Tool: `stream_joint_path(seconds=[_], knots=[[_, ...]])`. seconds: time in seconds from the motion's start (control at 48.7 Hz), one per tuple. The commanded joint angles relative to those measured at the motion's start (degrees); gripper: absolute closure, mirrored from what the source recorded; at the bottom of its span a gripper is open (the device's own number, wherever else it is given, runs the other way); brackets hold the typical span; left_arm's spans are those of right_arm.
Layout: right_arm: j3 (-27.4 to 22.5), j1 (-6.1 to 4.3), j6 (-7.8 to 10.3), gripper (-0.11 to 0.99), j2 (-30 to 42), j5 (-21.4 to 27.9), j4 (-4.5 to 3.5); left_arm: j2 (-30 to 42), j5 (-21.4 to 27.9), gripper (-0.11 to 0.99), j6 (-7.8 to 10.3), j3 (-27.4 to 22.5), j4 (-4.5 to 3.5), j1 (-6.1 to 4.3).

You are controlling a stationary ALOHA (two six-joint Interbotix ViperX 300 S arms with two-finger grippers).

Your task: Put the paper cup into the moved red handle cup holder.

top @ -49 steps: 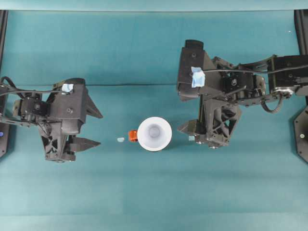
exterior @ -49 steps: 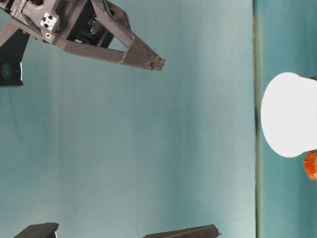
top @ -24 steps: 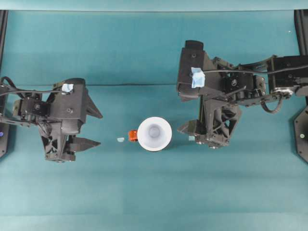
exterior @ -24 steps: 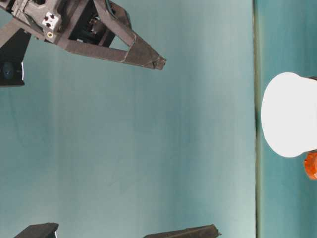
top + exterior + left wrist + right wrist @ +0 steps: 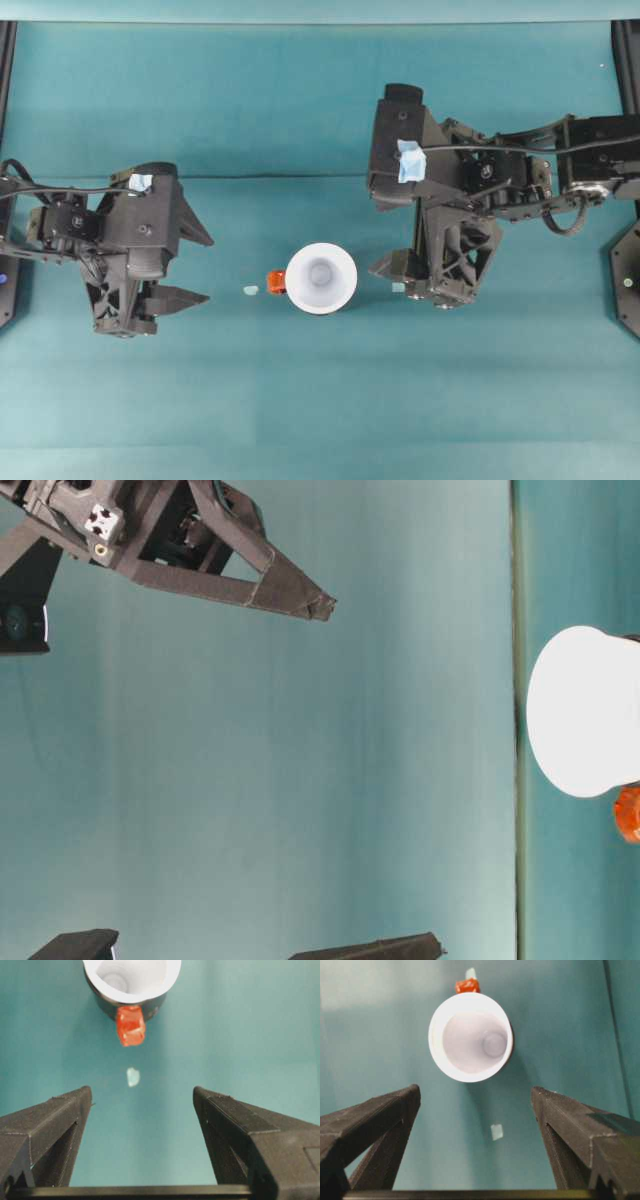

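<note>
The plain white paper cup [image 5: 321, 278], a wide round rim tapering to a small greyish base, sits upright in the glossy black round cup holder [image 5: 150, 1008] with the small red-orange handle tab [image 5: 130, 1025], so by the look of it the placing is done. In the left wrist view the black wall shows just under the white rim, with the red tab pointing back toward the camera. The holder wraps the cup's lower part, which is probably why the cup stands straight with nothing gripping it.

Nearest in that view are the dark fingers [image 5: 47, 1130] of the left end effector [image 5: 142, 1097], spread wide with nothing between them, well short of the tab. A small pale scrap [image 5: 132, 1076] lies on the teal surface [image 5: 260, 1035] between those fingers and the tab (perhaps a position marker, though I cannot tell).

From the opposite side the right end effector [image 5: 475, 1095] is likewise released, its jaws parted and empty, and the cup lies beyond them, centred in the gap. A second pale scrap [image 5: 496, 1131] lies on the surface in front of the cup.

From overhead the cup and holder stand between the two arms, apart from both, the left end effector [image 5: 195, 267] farther off than the right end effector [image 5: 392, 270]. Both look parked clear so as not to jostle the seated cup.
</note>
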Motion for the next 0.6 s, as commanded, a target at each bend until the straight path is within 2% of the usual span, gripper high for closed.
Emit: stream_joint_path(seconds=[0.0,0.021,0.041,0.082,0.144,0.164,0.185,0.575], knots=[[-0.53,0.18,-0.35,-0.02,-1.14,-0.35,-0.09,-0.62,-0.18,0.00,0.00,-0.53,0.18,-0.09],[-0.53,0.09,-0.35,-0.02,-1.23,-0.35,-0.09,-0.62,-0.18,0.00,0.00,-0.44,0.00,-0.09],[-0.53,0.09,-0.35,-0.02,-1.14,-0.35,-0.09,-0.62,-0.18,0.00,0.00,-0.53,0.18,-0.09],[-0.53,0.09,-0.35,-0.02,-1.14,-0.35,-0.09,-0.62,-0.18,0.00,0.00,-0.44,0.00,-0.09],[-0.53,0.18,-0.35,-0.02,-1.23,-0.44,-0.09,-0.62,-0.18,0.00,0.00,-0.53,0.18,-0.09],[-0.53,0.09,-0.35,-0.02,-1.14,-0.44,-0.09,-0.62,-0.18,0.00,0.00,-0.53,0.00,-0.09],[-0.53,0.09,-0.35,-0.02,-1.14,-0.62,-0.09,-0.62,-0.18,0.00,0.00,-0.53,0.18,-0.09],[-0.53,0.09,-0.18,-0.02,-1.14,-0.70,-0.09,-0.62,-0.18,0.00,0.00,-0.44,0.00,-0.09]])
